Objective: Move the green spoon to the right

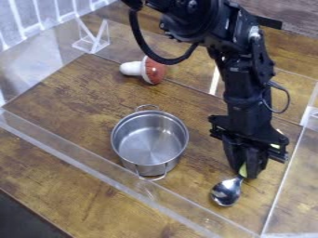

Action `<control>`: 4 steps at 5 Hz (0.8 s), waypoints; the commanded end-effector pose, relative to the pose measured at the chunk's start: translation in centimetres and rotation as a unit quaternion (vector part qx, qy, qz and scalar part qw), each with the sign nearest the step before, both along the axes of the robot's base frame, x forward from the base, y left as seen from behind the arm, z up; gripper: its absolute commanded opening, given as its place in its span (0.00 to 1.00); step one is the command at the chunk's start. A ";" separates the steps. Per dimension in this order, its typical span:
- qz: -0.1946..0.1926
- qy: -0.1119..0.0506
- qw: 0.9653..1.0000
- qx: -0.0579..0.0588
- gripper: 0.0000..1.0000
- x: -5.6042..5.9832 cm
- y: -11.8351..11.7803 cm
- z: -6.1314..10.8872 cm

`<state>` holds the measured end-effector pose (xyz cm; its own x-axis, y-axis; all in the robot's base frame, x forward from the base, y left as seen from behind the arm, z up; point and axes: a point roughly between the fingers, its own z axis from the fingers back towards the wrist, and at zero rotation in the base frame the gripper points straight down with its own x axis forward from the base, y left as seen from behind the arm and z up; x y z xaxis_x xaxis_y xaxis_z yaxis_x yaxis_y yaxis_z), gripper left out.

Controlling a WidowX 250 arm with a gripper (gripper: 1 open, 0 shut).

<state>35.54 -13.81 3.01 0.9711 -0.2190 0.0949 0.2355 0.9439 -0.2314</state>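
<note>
The green spoon hangs tilted from my gripper, which is shut on its handle. Only the shiny silver bowl and a short pale green bit of handle show below the fingers. The bowl is at or just above the wooden table, near the front right corner and to the right of the steel pot. The black arm comes down steeply from the top of the view.
A red-and-white mushroom toy lies behind the pot. Clear plastic walls run along the front edge and the right side, close to the spoon. A clear stand sits at the back left.
</note>
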 end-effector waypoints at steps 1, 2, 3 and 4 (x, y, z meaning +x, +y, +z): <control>-0.024 0.011 1.000 -0.001 0.00 -1.0 -1.4 0.4; -0.030 0.025 0.999 0.000 0.00 -1.5 -1.6 0.3; -0.035 0.038 0.999 0.002 0.00 -2.0 -1.8 0.2; -0.040 0.050 0.998 0.005 0.00 -2.4 -2.0 0.2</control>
<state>34.14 -14.73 2.78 0.9677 -0.2517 0.0118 0.2466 0.9363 -0.2502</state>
